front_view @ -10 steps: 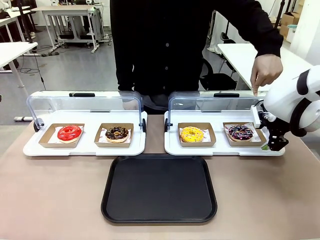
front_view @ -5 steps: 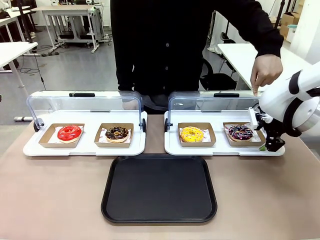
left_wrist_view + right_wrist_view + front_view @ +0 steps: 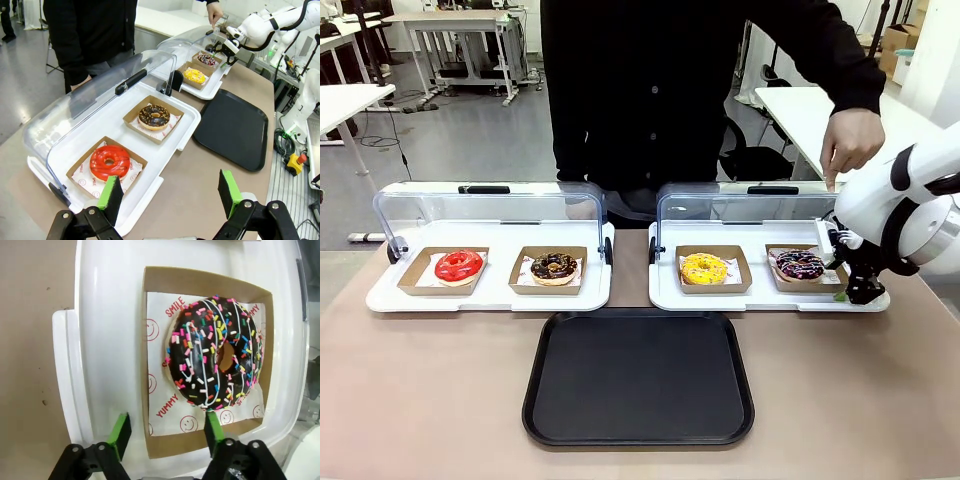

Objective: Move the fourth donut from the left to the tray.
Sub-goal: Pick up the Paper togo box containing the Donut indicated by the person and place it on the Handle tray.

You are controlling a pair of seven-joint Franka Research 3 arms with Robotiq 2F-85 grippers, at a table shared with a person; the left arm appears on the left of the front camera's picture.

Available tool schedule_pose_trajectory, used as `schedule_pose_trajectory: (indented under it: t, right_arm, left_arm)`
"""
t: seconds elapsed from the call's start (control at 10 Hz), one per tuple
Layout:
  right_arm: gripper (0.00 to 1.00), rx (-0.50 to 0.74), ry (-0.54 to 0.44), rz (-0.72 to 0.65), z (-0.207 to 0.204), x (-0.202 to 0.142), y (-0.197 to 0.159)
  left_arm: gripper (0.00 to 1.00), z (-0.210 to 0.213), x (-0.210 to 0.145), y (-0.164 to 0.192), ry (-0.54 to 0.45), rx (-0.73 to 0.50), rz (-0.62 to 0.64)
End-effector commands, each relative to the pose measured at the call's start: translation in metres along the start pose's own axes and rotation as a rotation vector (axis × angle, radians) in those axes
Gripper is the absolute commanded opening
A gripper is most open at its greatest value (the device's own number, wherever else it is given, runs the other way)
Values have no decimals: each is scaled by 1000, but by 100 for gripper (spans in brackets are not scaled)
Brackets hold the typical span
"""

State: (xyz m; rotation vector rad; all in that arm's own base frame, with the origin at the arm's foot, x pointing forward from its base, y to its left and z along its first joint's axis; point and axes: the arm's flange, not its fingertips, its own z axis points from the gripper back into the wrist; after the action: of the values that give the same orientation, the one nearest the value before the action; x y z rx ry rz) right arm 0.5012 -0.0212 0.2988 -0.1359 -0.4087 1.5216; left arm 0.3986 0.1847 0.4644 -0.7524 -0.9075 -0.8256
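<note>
Red-glazed ring donut and chocolate ring donut with tan sprinkles in brown cardboard holders, left white display tray with clear domed lid open, yellow ring donut with pale sprinkles, pale brown desk.

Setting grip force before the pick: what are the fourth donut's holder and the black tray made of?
Holder: looks like thin brown cardboard, matte, with folded low walls and a printed white paper liner. Tray: probably hard plastic, black, faintly sheened, with a moulded raised rim and rounded corners.

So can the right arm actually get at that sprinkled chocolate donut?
Probably yes: the clear lid is raised behind the donut, and the closing right gripper hangs over the edge of its cardboard holder.
</note>
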Motion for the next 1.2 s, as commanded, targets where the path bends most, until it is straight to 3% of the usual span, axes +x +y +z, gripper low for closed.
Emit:
schedule_pose_trajectory:
  t: [0.0,0.1,0.2,1.1]
  right_arm:
    - [0,3,-2,20,-4,-4,-3]
    - [25,7,6,19,-3,-5,-4]
    - [0,13,6,18,-2,-4,-4]
    - [0,14,8,20,-1,-3,0]
  left_arm:
    - [100,1,0,-1,-9,-5,-19]
    - [100,1,0,-1,-9,-5,-19]
    - [100,1,0,-1,-9,-5,-19]
    - [100,1,0,-1,-9,-5,-19]
